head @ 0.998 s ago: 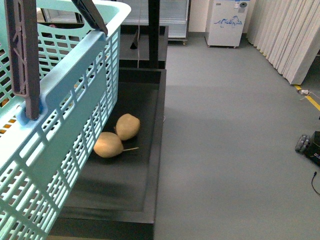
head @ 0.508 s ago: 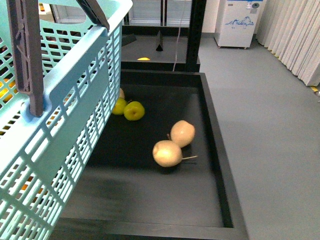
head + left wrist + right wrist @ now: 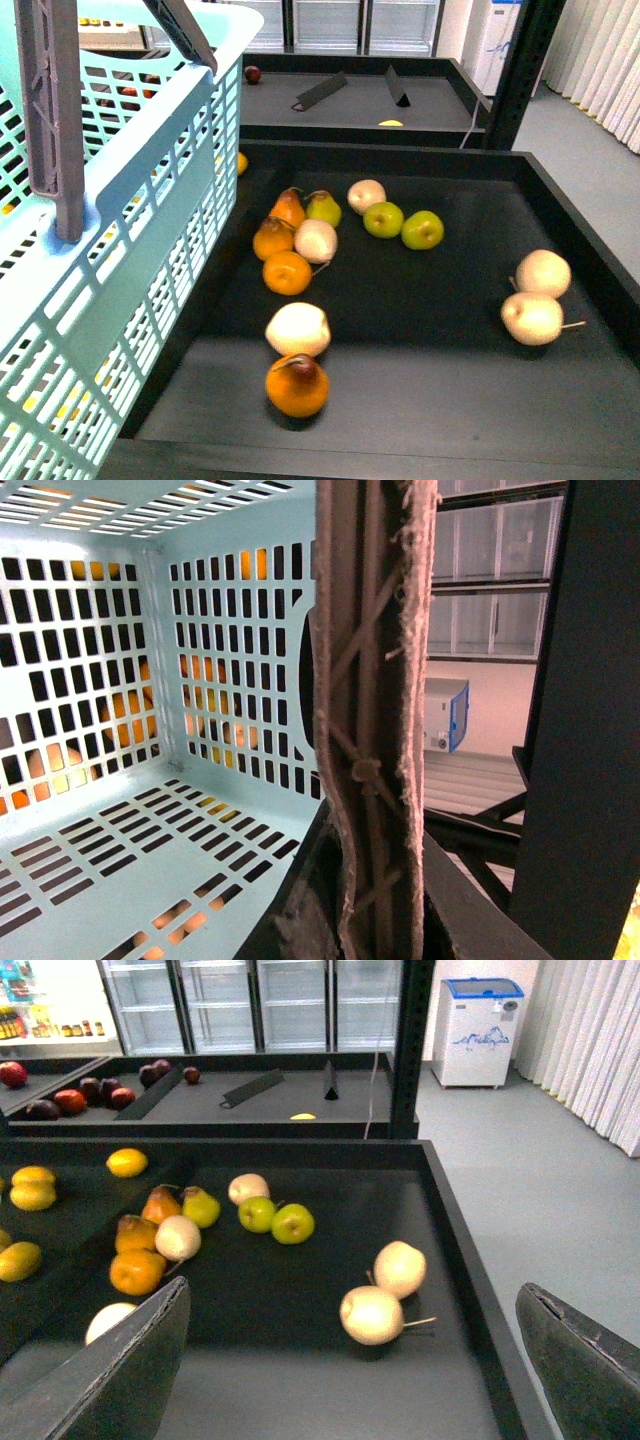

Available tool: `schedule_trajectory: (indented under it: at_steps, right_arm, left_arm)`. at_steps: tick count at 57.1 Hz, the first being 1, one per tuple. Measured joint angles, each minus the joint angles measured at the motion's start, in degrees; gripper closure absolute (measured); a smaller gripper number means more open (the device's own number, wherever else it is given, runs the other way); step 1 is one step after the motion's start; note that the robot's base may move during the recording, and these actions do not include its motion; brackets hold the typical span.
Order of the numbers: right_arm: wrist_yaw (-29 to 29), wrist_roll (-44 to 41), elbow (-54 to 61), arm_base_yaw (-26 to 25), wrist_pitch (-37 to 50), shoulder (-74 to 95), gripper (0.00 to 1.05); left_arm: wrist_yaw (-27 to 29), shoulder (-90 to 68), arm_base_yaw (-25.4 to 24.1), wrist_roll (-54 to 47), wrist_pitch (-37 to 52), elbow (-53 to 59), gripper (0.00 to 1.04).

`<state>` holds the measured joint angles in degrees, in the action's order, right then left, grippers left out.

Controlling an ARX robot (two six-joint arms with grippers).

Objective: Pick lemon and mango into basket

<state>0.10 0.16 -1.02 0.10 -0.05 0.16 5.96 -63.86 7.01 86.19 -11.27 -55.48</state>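
The white freezer (image 3: pixel 475 1030) bears a blue mark, too small to read. The basket (image 3: pixel 150 230) hangs over the tray's (image 3: pixel 430 330) left rim, with the left fingers (image 3: pixel 300 920) clamped on its handle (image 3: pixel 375 680). The right fingers (image 3: pixel 120 1370) gape, empty. The tray's near right floor is bare. It holds five pale fruits (image 3: pixel 297 328), four orange fruits (image 3: pixel 287 272), two green apples (image 3: pixel 383 219) and one green pear (image 3: pixel 323 208). At least four yellow fruits (image 3: pixel 127 1162) lie in the next tray; which is lemon or mango I cannot tell.
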Motion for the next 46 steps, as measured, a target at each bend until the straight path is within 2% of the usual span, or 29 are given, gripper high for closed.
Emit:
schedule_trajectory:
  at_steps: [46]
  right_arm:
    - [0.02, 0.00, 0.00, -0.02, -0.02, 0.00, 0.09]
  left_arm:
    - [-0.15, 0.02, 0.00, 0.04, 0.00, 0.00, 0.97]
